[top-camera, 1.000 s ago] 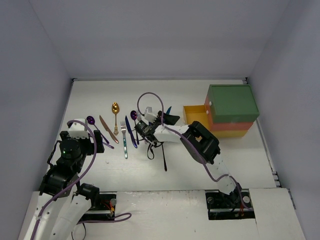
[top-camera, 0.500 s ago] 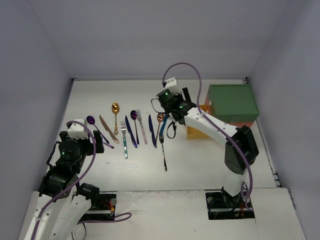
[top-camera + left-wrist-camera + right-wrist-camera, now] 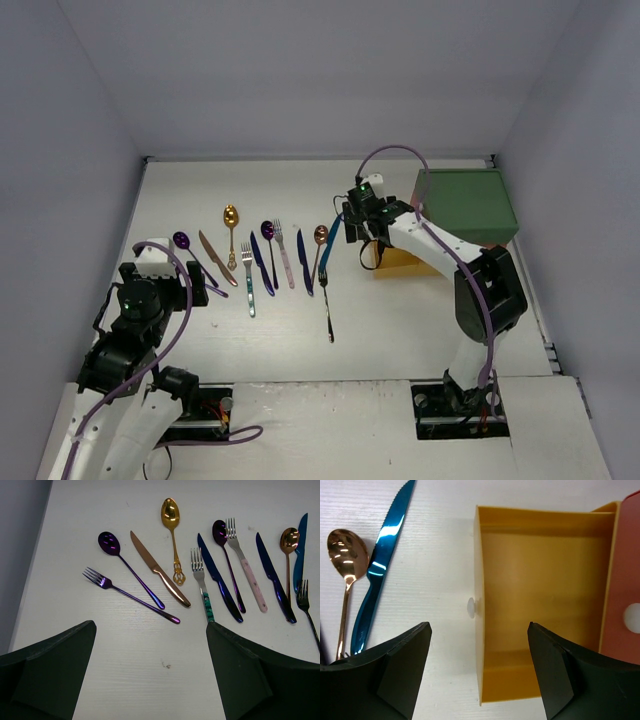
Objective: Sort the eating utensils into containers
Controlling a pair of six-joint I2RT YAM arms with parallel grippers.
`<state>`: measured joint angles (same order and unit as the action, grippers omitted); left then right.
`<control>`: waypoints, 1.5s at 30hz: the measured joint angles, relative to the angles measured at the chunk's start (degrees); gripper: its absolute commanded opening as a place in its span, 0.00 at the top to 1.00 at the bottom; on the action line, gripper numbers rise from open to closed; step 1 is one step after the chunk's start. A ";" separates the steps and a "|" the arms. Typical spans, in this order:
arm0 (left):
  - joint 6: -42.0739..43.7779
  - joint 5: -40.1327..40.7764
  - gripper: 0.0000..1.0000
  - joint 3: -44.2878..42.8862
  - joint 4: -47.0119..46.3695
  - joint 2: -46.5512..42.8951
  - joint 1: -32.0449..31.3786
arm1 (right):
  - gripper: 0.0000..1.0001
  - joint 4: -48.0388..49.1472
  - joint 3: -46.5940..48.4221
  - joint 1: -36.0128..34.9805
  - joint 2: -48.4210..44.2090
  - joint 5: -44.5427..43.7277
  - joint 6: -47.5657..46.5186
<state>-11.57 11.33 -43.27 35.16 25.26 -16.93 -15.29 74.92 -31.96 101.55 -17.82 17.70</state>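
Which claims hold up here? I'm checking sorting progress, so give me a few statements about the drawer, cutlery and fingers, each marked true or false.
1. The yellow drawer is pulled out, with nothing in the part that shows. True.
2. The right fingers grip the blue knife. False: they are open and empty, and the knife lies on the table beside the copper spoon.
3. The left fingers are open and hold nothing. True.
4. The gold spoon sits on the green box. False: it lies on the table among the other cutlery.
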 measured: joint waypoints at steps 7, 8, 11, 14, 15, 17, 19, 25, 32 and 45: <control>0.00 0.00 0.09 0.00 0.00 0.12 0.00 | 0.27 1.82 -1.45 0.57 2.84 5.96 1.92; 0.00 0.00 0.09 0.00 0.00 0.15 0.00 | 0.27 1.90 -1.45 0.66 3.53 6.64 2.11; 0.00 -0.09 0.10 0.00 0.00 0.23 0.00 | 0.28 2.29 -1.49 0.78 5.47 8.57 2.60; 0.00 -0.34 0.10 0.00 0.00 0.29 0.00 | 0.28 2.43 -1.54 0.78 5.79 9.60 3.03; 0.00 -0.41 0.09 0.00 -0.01 0.33 0.00 | 0.29 2.59 -1.54 0.73 5.80 9.82 3.13; 0.00 -0.56 0.10 0.00 -0.02 0.40 0.00 | 0.29 2.97 -1.54 0.39 5.80 10.18 3.29; 0.00 -0.60 0.10 0.00 -0.01 0.44 0.00 | 0.29 3.15 -1.54 0.16 5.80 10.37 3.39; 0.00 -0.61 0.10 0.00 -0.02 0.45 0.00 | 0.29 3.30 -1.25 -1.97 5.80 10.78 3.66; 0.00 -0.61 0.09 0.00 0.00 0.45 0.00 | 0.28 3.58 -0.34 -4.23 5.80 10.45 4.45; 0.00 -0.61 0.10 0.00 -0.01 0.75 0.00 | 0.34 3.67 1.52 -8.28 -0.99 -4.65 9.51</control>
<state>-11.57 10.72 -43.27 35.15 26.02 -16.93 -11.62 76.44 -40.24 100.56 -22.47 27.20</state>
